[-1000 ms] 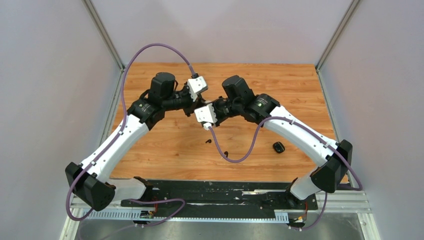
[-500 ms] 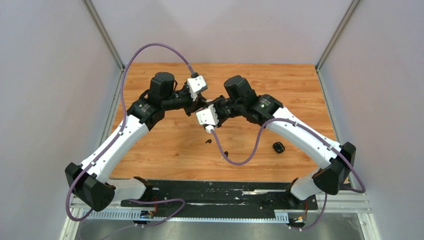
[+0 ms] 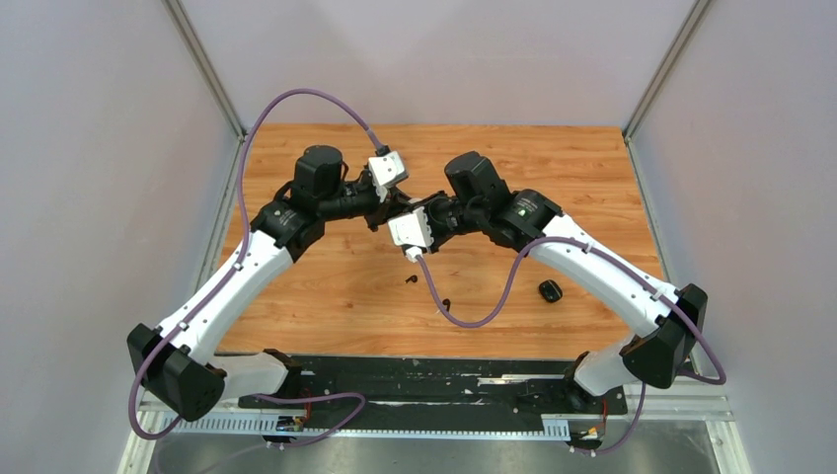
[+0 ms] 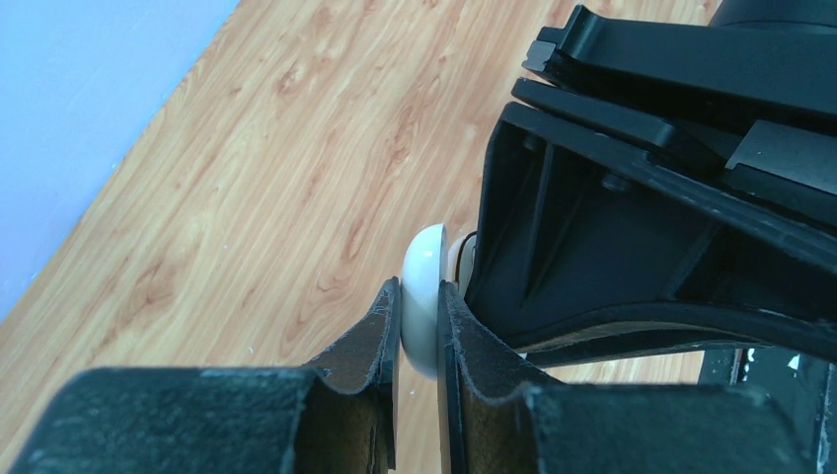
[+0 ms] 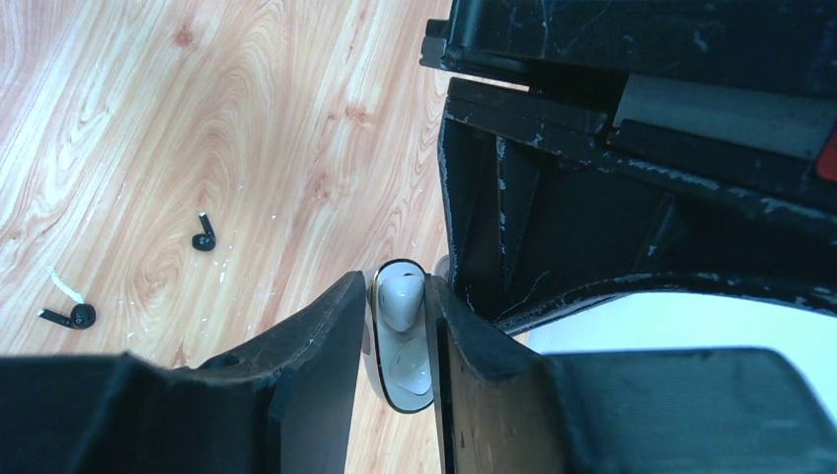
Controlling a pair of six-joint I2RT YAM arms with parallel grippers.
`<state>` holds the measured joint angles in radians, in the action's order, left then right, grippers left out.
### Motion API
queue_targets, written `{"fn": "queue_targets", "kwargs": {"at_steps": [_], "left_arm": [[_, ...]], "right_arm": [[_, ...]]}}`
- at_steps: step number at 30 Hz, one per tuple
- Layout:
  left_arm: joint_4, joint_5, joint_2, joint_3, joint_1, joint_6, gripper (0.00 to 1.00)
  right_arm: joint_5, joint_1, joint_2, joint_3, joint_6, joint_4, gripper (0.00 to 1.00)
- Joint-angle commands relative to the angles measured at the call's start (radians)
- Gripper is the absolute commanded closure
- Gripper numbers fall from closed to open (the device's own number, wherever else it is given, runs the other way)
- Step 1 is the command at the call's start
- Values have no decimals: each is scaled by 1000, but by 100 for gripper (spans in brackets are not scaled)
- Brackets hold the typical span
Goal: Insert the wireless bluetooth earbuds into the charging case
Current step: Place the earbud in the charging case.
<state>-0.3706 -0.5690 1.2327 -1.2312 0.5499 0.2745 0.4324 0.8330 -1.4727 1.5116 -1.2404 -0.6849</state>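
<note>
My two grippers meet above the middle of the table. My left gripper (image 4: 420, 321) is shut on the rounded white shell of a white charging case (image 4: 424, 286). My right gripper (image 5: 401, 331) is opening around the same open case (image 5: 399, 341), with a white earbud (image 5: 401, 296) seated in it and a second white one (image 5: 407, 367) below. In the top view both grippers (image 3: 405, 204) are hidden under the wrists. Two black earbuds (image 3: 411, 281) (image 3: 446, 302) lie loose on the wood, and both also show in the right wrist view (image 5: 203, 240) (image 5: 77, 315).
A black charging case (image 3: 550, 290) lies on the wooden table (image 3: 326, 296) to the right, under my right forearm. A purple cable (image 3: 474, 314) hangs over the table near the black earbuds. Grey walls close in the left, right and back.
Both wrists have shifted only slightly, staying pressed together over the table's middle. The right arm's elbow has moved a little to the right. The black earbuds and black case have not moved.
</note>
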Motion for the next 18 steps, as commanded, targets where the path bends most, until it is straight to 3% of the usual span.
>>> {"fn": "queue_targets", "kwargs": {"at_steps": [1,18], "left_arm": [[-5,-132,-51,10,28,-51,100],[5,-144,-54,44,28,-75,100]], "right_arm": [[-98,-12,24,5,61,99,65],[-89,6,91,-23,172,218,55]]}}
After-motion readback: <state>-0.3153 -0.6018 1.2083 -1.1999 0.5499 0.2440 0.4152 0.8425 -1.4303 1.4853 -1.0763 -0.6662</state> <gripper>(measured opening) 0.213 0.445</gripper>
